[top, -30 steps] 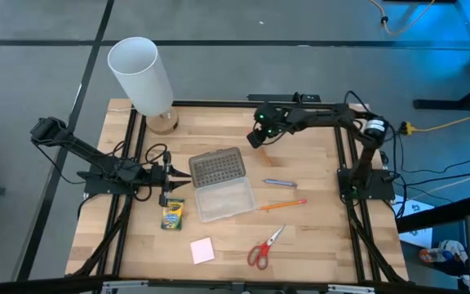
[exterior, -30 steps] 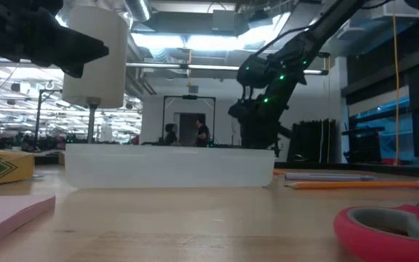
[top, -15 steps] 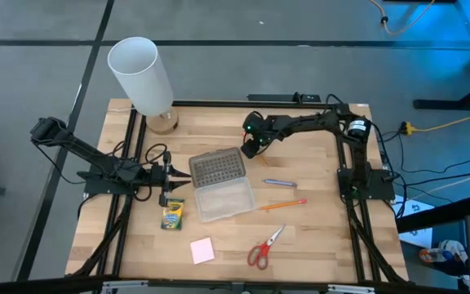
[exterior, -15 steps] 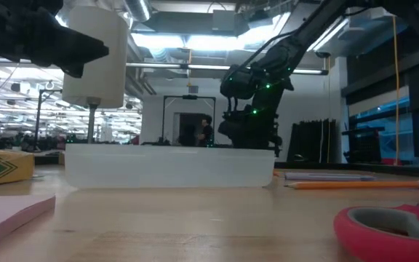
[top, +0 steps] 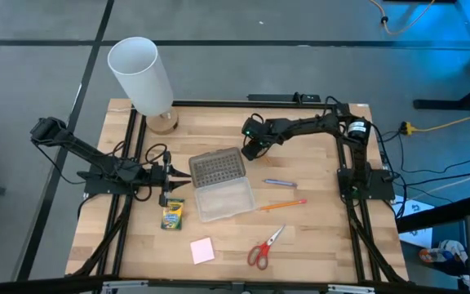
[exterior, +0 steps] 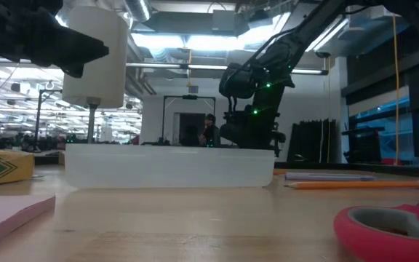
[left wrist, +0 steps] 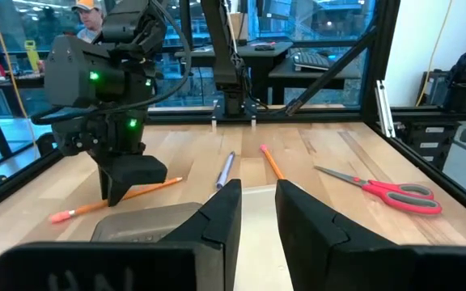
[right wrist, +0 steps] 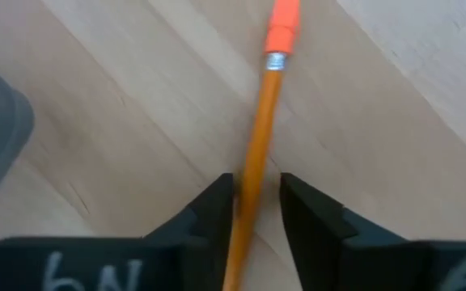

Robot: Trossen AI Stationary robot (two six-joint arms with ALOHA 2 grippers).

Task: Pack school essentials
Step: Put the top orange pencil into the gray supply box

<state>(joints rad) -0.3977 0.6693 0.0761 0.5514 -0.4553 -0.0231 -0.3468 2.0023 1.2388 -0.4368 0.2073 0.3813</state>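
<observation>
My right gripper (right wrist: pixel 256 202) is open and low over the table just past the case lid's (top: pixel 216 167) far right corner. Its fingers stand on either side of an orange pencil (right wrist: pixel 262 113) that lies flat on the wood (left wrist: pixel 140 192). My left gripper (left wrist: pixel 257 212) is open and waits left of the clear case (top: pixel 225 198), above the crayon box (top: pixel 172 214). A second orange pencil (top: pixel 282 205), the blue pen (top: pixel 280 183), the red-handled scissors (top: pixel 265 247) and the pink sticky pad (top: pixel 202 250) lie on the table. My right gripper comes at the pencil from above with its fingers across it, well down the shaft from the eraser end (right wrist: pixel 281 24). One finger (right wrist: pixel 217 206) stands close against the shaft and wood shows beside the other; I cannot tell whether it touches. The pencil lies on the table.
The tall white cylinder (top: pixel 141 73) stands at the far left corner. The open case sits mid-table, its grey dotted lid toward the far side. A black frame (top: pixel 345 155) borders the table. People show in the room beyond (exterior: pixel 209 131).
My right gripper has moved toward the table's left and near edge and down, ending low over the wood beside the case lid's far right corner. Its arm has stretched out lower across the table. Nothing else has shifted.
</observation>
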